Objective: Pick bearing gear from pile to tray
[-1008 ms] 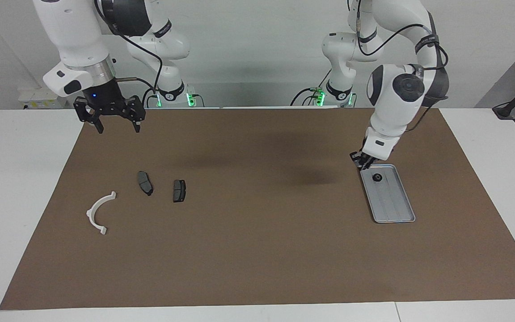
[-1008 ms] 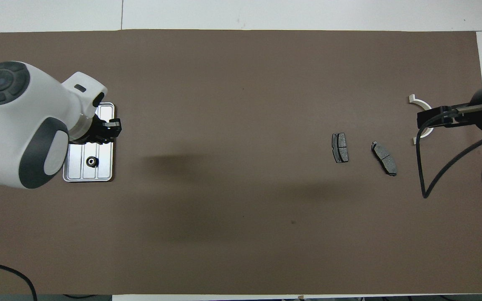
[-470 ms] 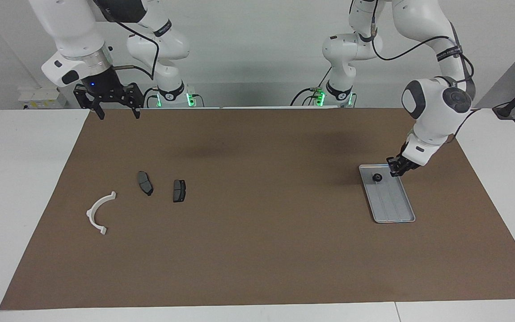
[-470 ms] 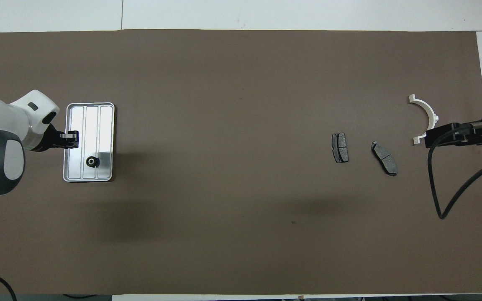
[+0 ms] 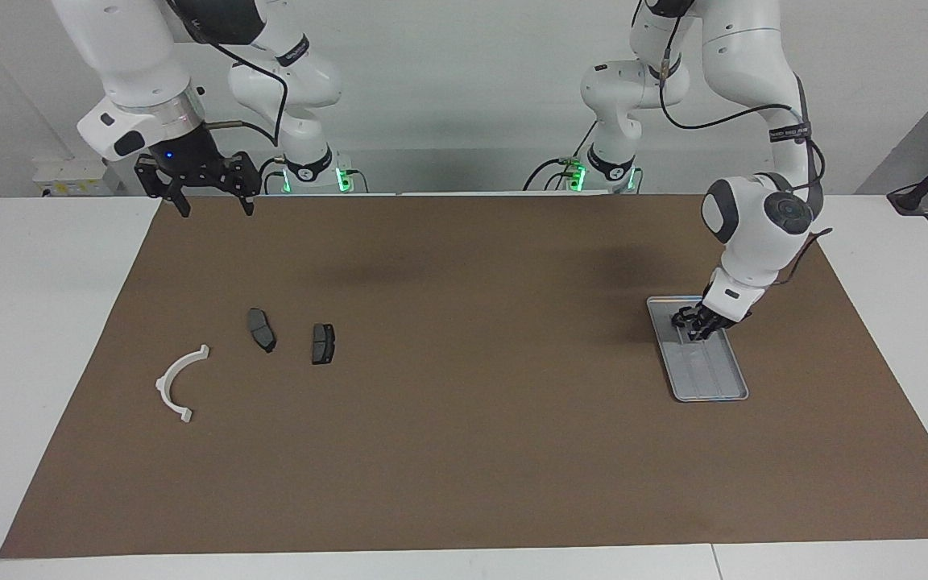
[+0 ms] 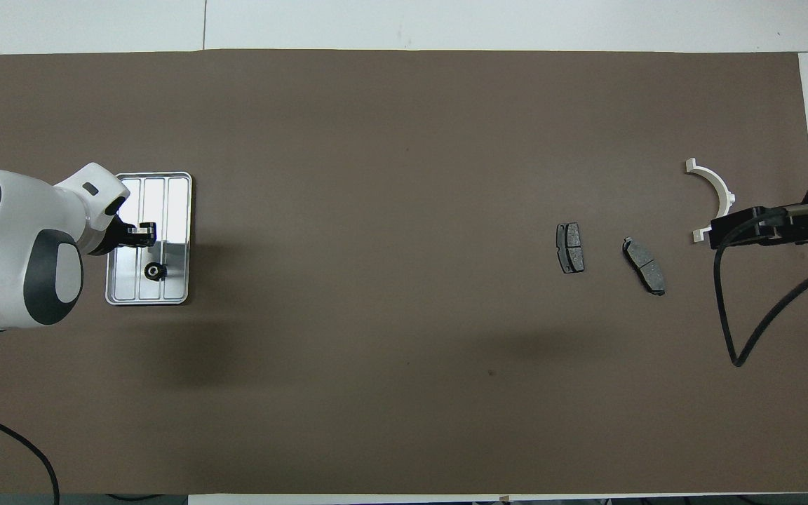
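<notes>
the bearing gear [image 6: 155, 270] lies in the tray [image 6: 178, 203] just beside the low left gripper [image 5: 688, 324], finger state indeterminate, while the right gripper [image 5: 207, 203], fingers apart, waits raised, brake pads [image 5: 261, 329] and bracket [image 5: 177, 383] well apart.

My arms are glossy white with dark grey joint caps, and both my grippers, left [image 5: 693, 322] and right [image 5: 207, 201], are black. The mat [image 5: 464, 451] under me is plain flat brown, edged by white table [image 5: 29, 322]. The tray [image 6: 165, 203] is silver-grey with faint lengthwise ribs; the small round part [image 6: 155, 271] in it is black. The two pads [image 5: 261, 329] [image 5: 323, 343] are dark grey, the curved bracket [image 5: 176, 383] white.
</notes>
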Controlling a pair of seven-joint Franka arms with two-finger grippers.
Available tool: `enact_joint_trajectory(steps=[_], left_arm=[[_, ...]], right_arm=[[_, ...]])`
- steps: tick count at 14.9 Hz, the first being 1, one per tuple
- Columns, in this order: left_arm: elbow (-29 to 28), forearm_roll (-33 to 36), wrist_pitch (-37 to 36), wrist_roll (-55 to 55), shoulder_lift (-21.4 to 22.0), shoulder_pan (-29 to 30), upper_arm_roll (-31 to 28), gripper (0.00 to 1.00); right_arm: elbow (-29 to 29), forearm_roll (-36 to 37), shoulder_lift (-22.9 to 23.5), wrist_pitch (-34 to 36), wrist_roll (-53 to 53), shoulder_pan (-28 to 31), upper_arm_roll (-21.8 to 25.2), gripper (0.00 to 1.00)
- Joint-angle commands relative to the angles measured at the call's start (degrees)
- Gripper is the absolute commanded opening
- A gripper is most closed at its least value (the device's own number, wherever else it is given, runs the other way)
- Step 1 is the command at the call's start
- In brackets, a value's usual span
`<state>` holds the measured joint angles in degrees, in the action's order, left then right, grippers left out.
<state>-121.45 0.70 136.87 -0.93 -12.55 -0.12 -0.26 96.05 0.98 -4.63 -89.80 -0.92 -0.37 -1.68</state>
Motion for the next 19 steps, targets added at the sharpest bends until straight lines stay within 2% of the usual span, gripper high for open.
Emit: enact_joint_trajectory(steps=[1,19], left_arm=[[-0.11,-0.79,2.69,1.19,-1.34,0.21,0.09,0.00],[0.51,-0.97,7.44,-0.39,-3.89,-0.76,0.18,0.00]], right_arm=[[0.63,-1.34,-0.38,-0.11,1.18,1.08,-0.52,1.00],[0.28,-1.25,0.06,0.06,1.27,0.20,0.01,1.00]])
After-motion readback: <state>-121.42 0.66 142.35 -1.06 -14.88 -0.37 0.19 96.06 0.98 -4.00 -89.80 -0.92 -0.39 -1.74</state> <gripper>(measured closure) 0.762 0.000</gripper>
